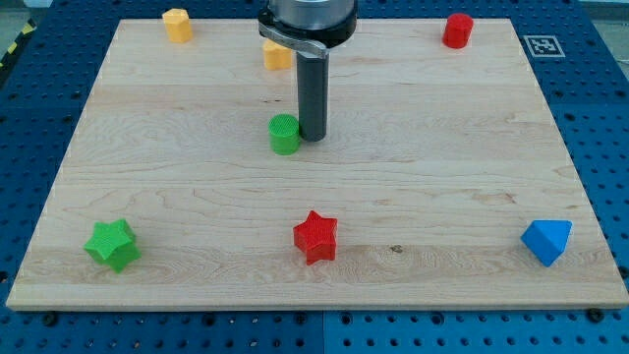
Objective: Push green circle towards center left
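The green circle (pixel 285 134) is a short green cylinder standing a little above the middle of the wooden board (pixel 177 187). My tip (pixel 313 136) is at the lower end of the dark rod, right against the green circle's right side. The rod rises straight up from there to the arm's head at the view's top.
A yellow block (pixel 177 24) sits at the top left, another yellow block (pixel 276 55) is partly hidden behind the arm, a red cylinder (pixel 457 30) at the top right. A green star (pixel 112 245), a red star (pixel 315 236) and a blue block (pixel 546 241) line the bottom.
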Tool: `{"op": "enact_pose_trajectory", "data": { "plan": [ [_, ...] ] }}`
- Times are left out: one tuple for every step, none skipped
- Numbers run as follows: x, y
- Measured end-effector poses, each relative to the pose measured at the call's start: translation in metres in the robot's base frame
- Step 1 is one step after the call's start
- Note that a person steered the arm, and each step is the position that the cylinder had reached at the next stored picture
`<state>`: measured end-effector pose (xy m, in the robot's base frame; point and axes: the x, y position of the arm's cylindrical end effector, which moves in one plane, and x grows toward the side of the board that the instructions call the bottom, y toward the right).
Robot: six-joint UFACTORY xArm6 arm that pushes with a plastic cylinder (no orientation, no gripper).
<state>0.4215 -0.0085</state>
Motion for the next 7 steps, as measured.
{"op": "enact_pose_trajectory", "data": {
  "plan": [
    [0.030, 0.004],
    [0.036, 0.007],
    [0.032, 0.015],
    [0.030, 0.020],
    [0.018, 0.018],
    [0.006, 0.004],
    [0.019, -0.006]
  ]
}}
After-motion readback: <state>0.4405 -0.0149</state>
